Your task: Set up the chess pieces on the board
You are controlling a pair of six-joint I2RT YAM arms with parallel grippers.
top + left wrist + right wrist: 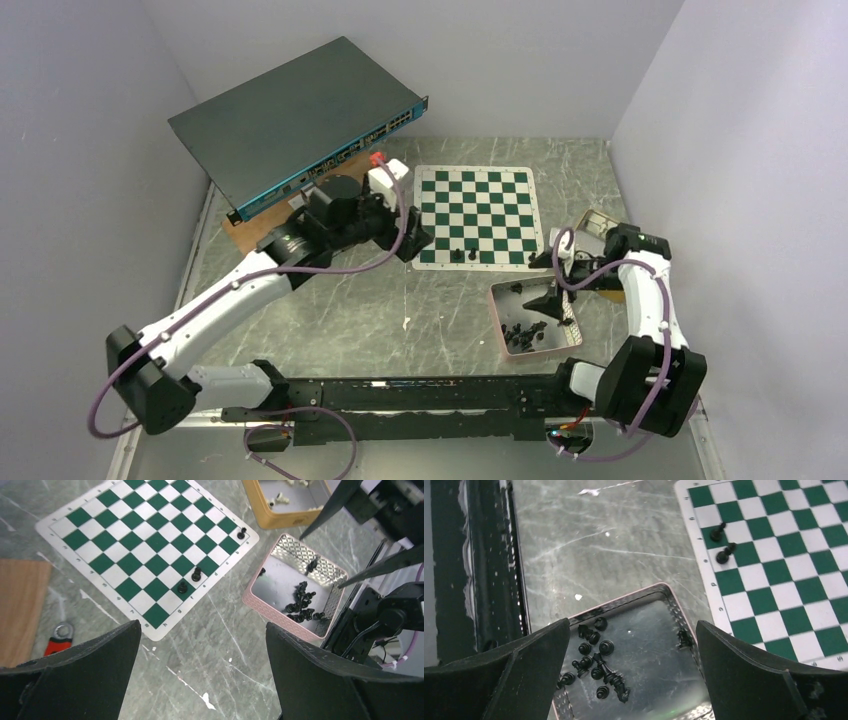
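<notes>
The green-and-white board (476, 200) lies flat at the table's middle. Two black chess pieces (465, 254) stand on its near row, also seen as pieces (190, 580) and pieces (721, 542). A third piece (242, 532) stands at a board corner. Several more chess pieces (596, 660) lie heaped in a pink-rimmed tray (624, 601). My left gripper (412, 243) hovers open beside the board's near left corner; its jaws (203, 625) hold nothing. My right gripper (545, 282) hangs open above the tray, with nothing between its fingers (632, 622).
A network switch (300, 115) rests tilted at the back left over a wooden plank (20, 605). A tan box (280, 517) with white pieces sits behind the pink tray (497, 320). A red-handled wrench (57, 637) lies left of the board.
</notes>
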